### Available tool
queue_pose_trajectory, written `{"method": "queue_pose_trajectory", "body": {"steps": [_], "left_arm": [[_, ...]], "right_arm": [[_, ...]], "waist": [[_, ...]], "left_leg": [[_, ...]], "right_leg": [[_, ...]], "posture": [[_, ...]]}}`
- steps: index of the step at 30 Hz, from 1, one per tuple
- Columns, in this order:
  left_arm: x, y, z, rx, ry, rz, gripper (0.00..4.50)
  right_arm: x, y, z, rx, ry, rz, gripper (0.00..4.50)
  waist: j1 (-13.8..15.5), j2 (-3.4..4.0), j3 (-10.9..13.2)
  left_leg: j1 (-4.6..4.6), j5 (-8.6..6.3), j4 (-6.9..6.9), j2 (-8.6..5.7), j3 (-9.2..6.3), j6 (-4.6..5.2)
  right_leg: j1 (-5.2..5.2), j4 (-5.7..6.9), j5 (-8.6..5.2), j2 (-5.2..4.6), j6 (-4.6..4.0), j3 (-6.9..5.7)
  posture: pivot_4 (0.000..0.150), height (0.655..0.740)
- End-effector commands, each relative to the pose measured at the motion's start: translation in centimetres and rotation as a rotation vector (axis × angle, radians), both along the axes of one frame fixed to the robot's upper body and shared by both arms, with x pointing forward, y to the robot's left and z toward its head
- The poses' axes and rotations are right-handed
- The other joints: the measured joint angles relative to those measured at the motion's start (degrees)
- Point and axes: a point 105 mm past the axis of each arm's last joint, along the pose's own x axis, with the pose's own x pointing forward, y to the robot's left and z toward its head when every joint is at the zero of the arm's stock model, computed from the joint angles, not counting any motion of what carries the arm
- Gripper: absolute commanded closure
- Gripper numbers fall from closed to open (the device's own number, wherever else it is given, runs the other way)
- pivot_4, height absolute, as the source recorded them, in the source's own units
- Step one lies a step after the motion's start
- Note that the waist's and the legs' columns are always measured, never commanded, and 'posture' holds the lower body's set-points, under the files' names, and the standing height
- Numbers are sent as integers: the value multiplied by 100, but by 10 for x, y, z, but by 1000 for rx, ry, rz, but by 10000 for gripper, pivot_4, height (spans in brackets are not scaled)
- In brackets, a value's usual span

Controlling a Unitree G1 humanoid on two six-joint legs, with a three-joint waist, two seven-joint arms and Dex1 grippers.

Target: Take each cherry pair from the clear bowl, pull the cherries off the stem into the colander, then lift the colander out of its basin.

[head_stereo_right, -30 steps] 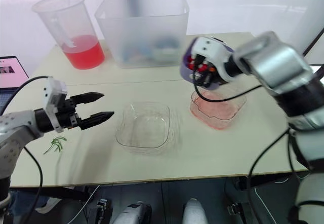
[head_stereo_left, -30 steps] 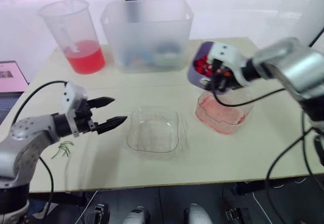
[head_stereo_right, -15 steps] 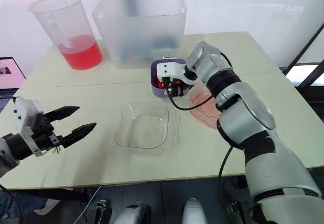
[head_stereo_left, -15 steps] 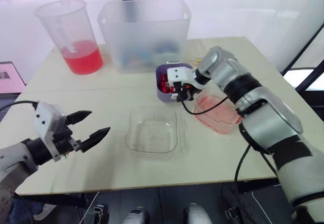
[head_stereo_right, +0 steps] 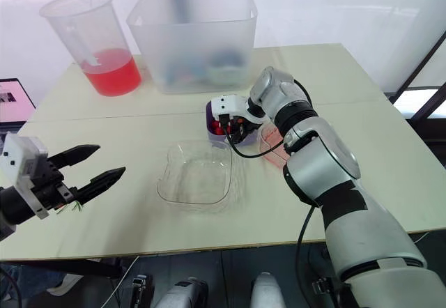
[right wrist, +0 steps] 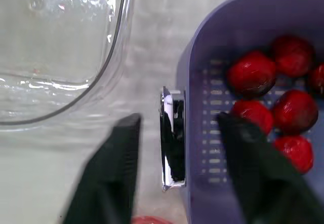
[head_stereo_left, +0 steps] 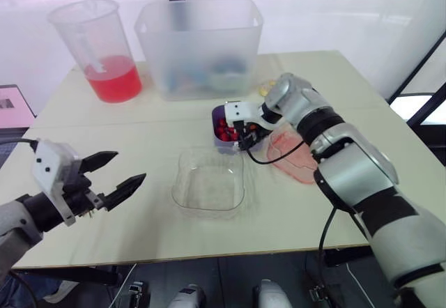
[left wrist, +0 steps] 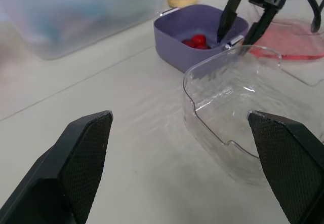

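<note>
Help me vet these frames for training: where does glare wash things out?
Left eye view: window backlight whitens the background behind the bin. Right wrist view: bright glints on the clear bowl and on the metal handle of the colander. Left wrist view: thin highlights along the bowl rim.

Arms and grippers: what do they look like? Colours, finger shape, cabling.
The left arm and right arm are silver-grey shells; the right has black bands at its joints. Each gripper has a white boxy housing and two black fingers. On the left gripper they taper to points, with cross-hatched pads. A thin black cable loops from the right gripper to its forearm.
</note>
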Motion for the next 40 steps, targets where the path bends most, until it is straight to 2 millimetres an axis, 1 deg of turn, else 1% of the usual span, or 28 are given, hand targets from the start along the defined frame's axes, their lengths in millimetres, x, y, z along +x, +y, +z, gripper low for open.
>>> {"method": "queue_pose_trajectory", "body": {"steps": [1, 2, 7, 9, 10, 12, 13, 14, 15, 16, 17, 19, 20, 21, 22, 24, 27, 31, 34, 36, 40], "left_arm": [[5, 7, 9, 7, -28, 24, 0], [7, 8, 10, 6, -28, 24, 0], [15, 6, 11, -3, -19, -12, 0], [19, 5, 10, 6, -18, -31, 0], [23, 7, 11, 30, -40, -19, 0], [33, 15, 14, 75, -85, 23, 0], [37, 18, 15, 87, -99, 38, 0], [40, 20, 15, 94, -108, 48, 0], [43, 23, 15, 98, -112, 55, 0], [45, 24, 15, 101, -114, 58, 0], [46, 26, 14, 103, -115, 56, 0], [47, 32, 10, 103, -117, 40, 0], [47, 36, 8, 93, -112, 29, 0], [46, 40, 5, 90, -102, 23, 0], [46, 44, 1, 90, -88, 26, 0], [47, 53, -7, 100, -65, 39, 0], [47, 62, -19, 111, -38, 55, 0], [50, 64, -28, 107, -41, 65, 0], [54, 63, -30, 98, -53, 74, 0], [57, 62, -31, 90, -62, 78, 0], [61, 63, -34, 80, -40, 71, 0]], "right_arm": [[0, 6, 42, 67, -66, 14, 4862], [-1, 4, 50, 83, -73, 14, 348], [-5, -11, 97, 243, -114, -41, 348], [-7, -23, 119, 345, -161, -52, 348], [-10, -30, 131, 417, -185, -39, 348], [-17, -47, 147, 568, -222, -19, 348], [-19, -54, 152, 625, -231, -15, 348], [-19, -63, 154, 654, -281, -22, 348], [-17, -77, 155, 675, -338, -53, 348], [-16, -86, 154, 681, -378, -74, 348], [-16, -100, 152, 682, -400, -116, 348], [-21, -149, 140, 736, -443, -257, 348], [-26, -176, 133, 752, -472, -344, 348], [-32, -198, 124, 754, -493, -407, 348], [-38, -214, 115, 752, -492, -458, 348], [-48, -238, 99, 761, -491, -535, 348], [-61, -267, 78, 808, -498, -656, 348], [-74, -299, 50, 855, -529, -805, 348], [-80, -315, 30, 852, -550, -892, 348], [-81, -318, 21, 840, -561, -919, 348], [-79, -313, 12, 843, -559, -926, 348]], "waist": [[-4, 1, 1], [-3, 2, 1], [6, 2, 1], [11, 2, 1], [16, 3, 2], [17, 3, 2], [21, 2, 1], [18, 0, 0], [14, 0, 0], [13, -1, 0], [13, 0, 0], [32, 1, 0], [67, 2, 1], [98, 2, 1], [137, 2, 1], [145, 19, 9], [91, 30, 4], [80, 33, 2], [103, 33, 2], [126, 34, 2], [142, 34, 2]], "left_leg": [[0, 0, 0, 0, 0, 0], [0, 0, -1, 0, 0, 0], [0, 0, -2, -1, 0, 0], [0, 0, -1, -1, 0, 0], [0, 0, -1, -1, 1, 0], [0, 0, -2, -3, 2, 0], [0, 0, -1, -3, 3, 0], [0, 0, -1, -2, 2, 0], [2, -1, -1, -2, 4, 0], [2, -1, -1, -1, 5, 0], [3, -1, -1, -1, 5, 0], [2, -1, -4, 0, 8, 0], [1, -1, -4, -2, 7, 0], [1, -1, -5, -5, 10, 1], [0, -1, -6, -7, 10, 2], [0, -2, -5, -7, 20, 4], [10, -2, -1, 7, 37, 4], [18, -2, -4, 8, 42, 4], [17, -2, -3, 5, 42, 4], [17, -2, 0, 5, 42, 4], [17, -2, 4, 6, 42, 4]], "right_leg": [[0, -1, 0, 1, 0, 0], [-1, 0, 0, 0, 0, 0], [0, 0, 0, -1, 0, 0], [1, 0, 0, -1, 0, 0], [1, 0, 0, -1, 0, 0], [3, -2, 0, -2, 0, 0], [2, -2, 0, -2, 0, 0], [4, -3, 0, -2, 0, -1], [6, -4, 0, -2, 0, -2], [6, -4, 0, -2, 0, -2], [7, -3, 0, -2, 0, -2], [4, -2, 0, -3, 0, -1], [3, -2, 0, -4, 0, -2], [1, -2, 0, -8, 0, -1], [2, -3, 0, -9, 0, -1], [1, -4, 0, -11, 0, 0], [2, 0, 0, -4, 0, 2], [9, 1, 0, -6, 1, 3], [10, 1, 0, -8, 1, 4], [12, 0, 0, -8, 1, 4], [14, 0, 1, -7, 1, 4]], "posture": [[1500, 7400], [1500, 7400], [1500, 7400], [1500, 7400], [1500, 7400], [1500, 7400], [1500, 7400], [1500, 7400], [1500, 7400], [1500, 7400], [1500, 7400], [1500, 7400], [1500, 7400], [1500, 7400], [1500, 7400], [1500, 7400], [1500, 7400], [1500, 7400], [1500, 7400], [1500, 7400], [1500, 7400]]}}
